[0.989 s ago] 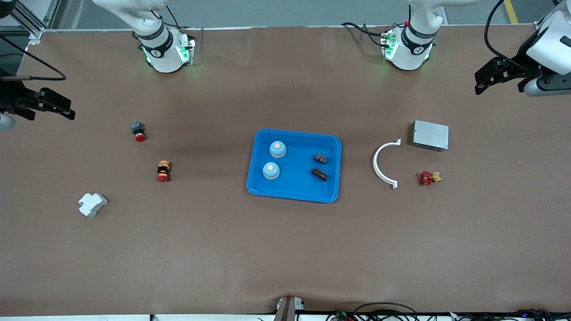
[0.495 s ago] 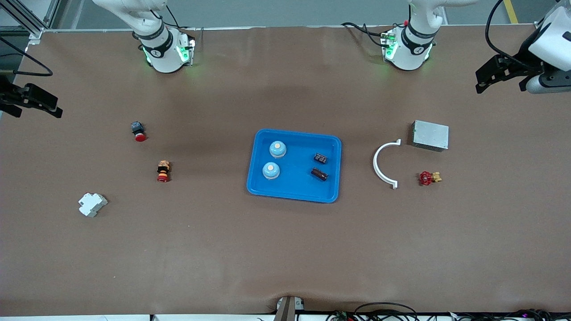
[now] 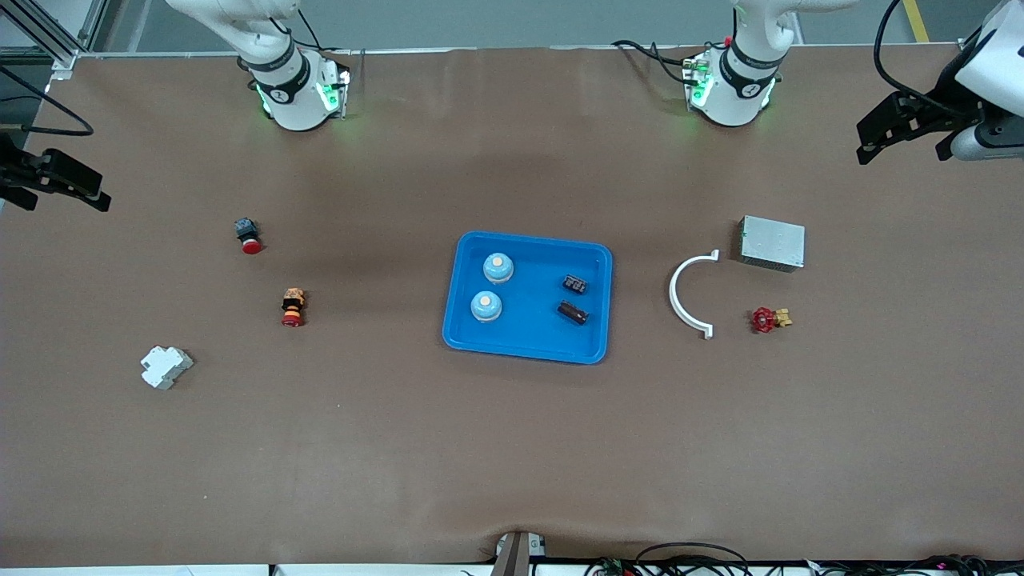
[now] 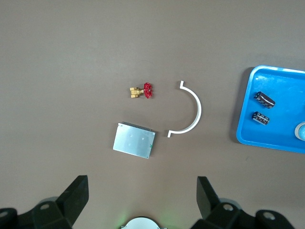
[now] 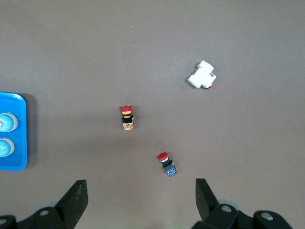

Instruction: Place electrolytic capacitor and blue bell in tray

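The shallow bright blue tray (image 3: 528,352) holds two light blue bells (image 3: 498,268) and two dark cylindrical capacitors (image 3: 573,312). Left gripper (image 3: 888,132) and right gripper (image 3: 68,188) hang over the table ends, jaws wide, empty.

- I see two white arm bases, each wrapped by a black ring with a small white mark and lit green at the side.
- Black cables run from both bases along the table's edge.
- The left tool (image 3: 904,128) is black and angular, on a white wrist with a grey cylinder and a looping black cable.
- The right tool (image 3: 56,180) is black too, with a thin black cable.
- In each wrist view I see two black, wedge-shaped fingers (image 4: 76,195) with screw holes.
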